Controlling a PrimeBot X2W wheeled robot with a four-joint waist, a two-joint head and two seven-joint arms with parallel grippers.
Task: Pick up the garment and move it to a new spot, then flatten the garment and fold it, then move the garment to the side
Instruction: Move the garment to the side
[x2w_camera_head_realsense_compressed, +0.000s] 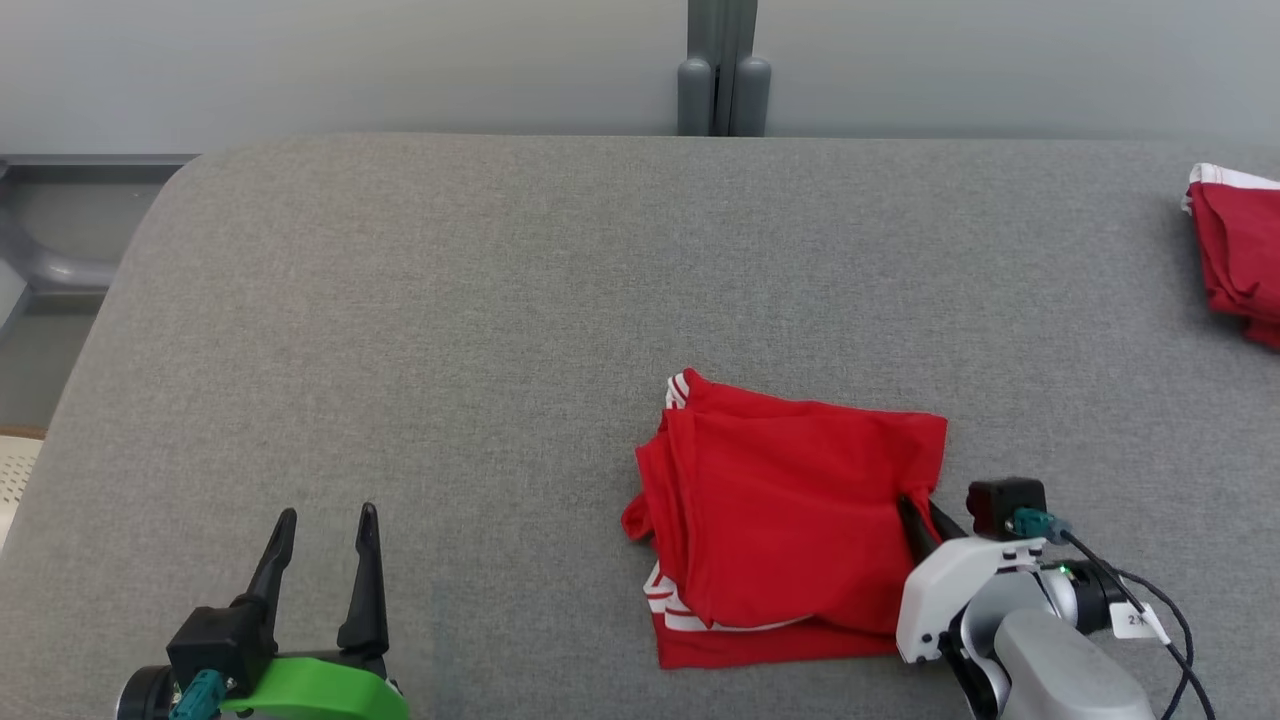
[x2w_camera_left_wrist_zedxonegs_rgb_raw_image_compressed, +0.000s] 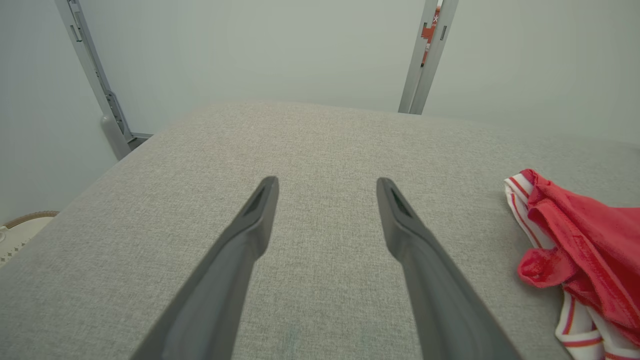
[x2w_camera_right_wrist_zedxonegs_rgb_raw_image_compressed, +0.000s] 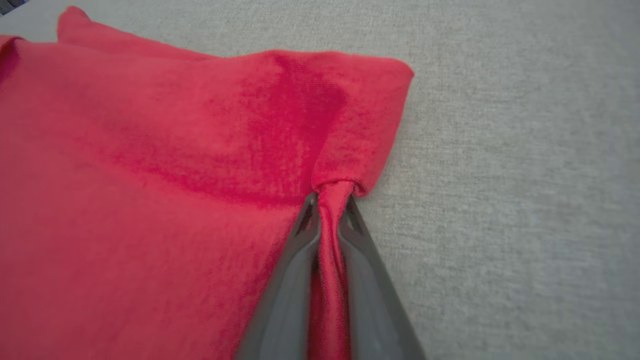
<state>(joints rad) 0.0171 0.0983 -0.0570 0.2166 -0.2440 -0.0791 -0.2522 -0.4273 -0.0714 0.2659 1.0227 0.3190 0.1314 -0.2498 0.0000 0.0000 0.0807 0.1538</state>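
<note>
A wide grey cloth-covered table (x2w_camera_head_realsense_compressed: 400, 350) under a pale wall (x2w_camera_head_realsense_compressed: 300, 60), with a grey post (x2w_camera_head_realsense_compressed: 722, 70) standing behind the far edge. Near the front edge, right of the middle, the red garment (x2w_camera_head_realsense_compressed: 790, 510), folded into a rough square. White stripes peeping out at its far left corner and along its near side. Lies flat on the table, a little bunched on its left side. At the garment's right edge, the right gripper (x2w_camera_right_wrist_zedxonegs_rgb_raw_image_compressed: 330, 200), squeezed tight on a small pinch of the red cloth. In the right wrist view, a thin twist of red running down between the two dark fingers (x2w_camera_right_wrist_zedxonegs_rgb_raw_image_compressed: 285, 290), with folds pulling toward that spot. By the front left corner, the left gripper (x2w_camera_head_realsense_compressed: 328, 512), spread wide with nothing between its fingers, over bare grey cloth and well apart from the garment. Off at the right edge of the table, toward the far side, a second red bundle (x2w_camera_head_realsense_compressed: 1235, 250) with a white band, cut off by the picture's side.
</note>
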